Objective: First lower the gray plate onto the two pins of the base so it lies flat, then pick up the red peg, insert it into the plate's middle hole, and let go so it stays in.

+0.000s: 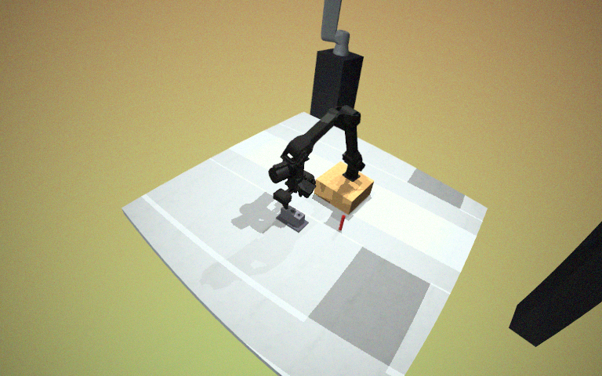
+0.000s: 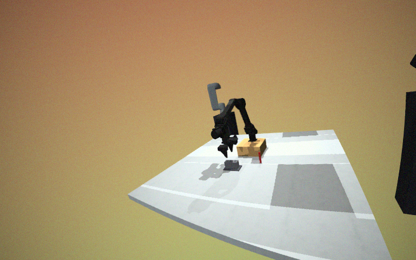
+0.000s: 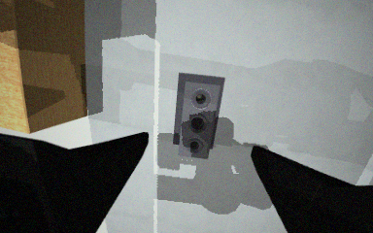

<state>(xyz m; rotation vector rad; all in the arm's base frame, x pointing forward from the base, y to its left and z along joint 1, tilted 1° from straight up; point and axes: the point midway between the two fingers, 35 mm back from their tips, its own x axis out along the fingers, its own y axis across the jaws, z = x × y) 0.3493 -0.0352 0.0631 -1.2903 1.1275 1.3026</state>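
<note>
Black two-fingered gripper [image 1: 292, 200] [image 2: 229, 154] [image 3: 199, 144] wide open, nothing held, above gray three-holed rectangular plate [image 1: 292, 215] [image 2: 231, 164] [image 3: 188, 113], center of wrist frame. Slim red cylindrical peg [image 1: 342, 222] [image 2: 260, 157] stands upright, right of plate in top frame

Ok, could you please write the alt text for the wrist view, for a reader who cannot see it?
A gray plate with three round holes in a row sits on a darker base, seen from above between the two open fingers of the gripper. Part of a wooden block shows at the upper left.
</note>
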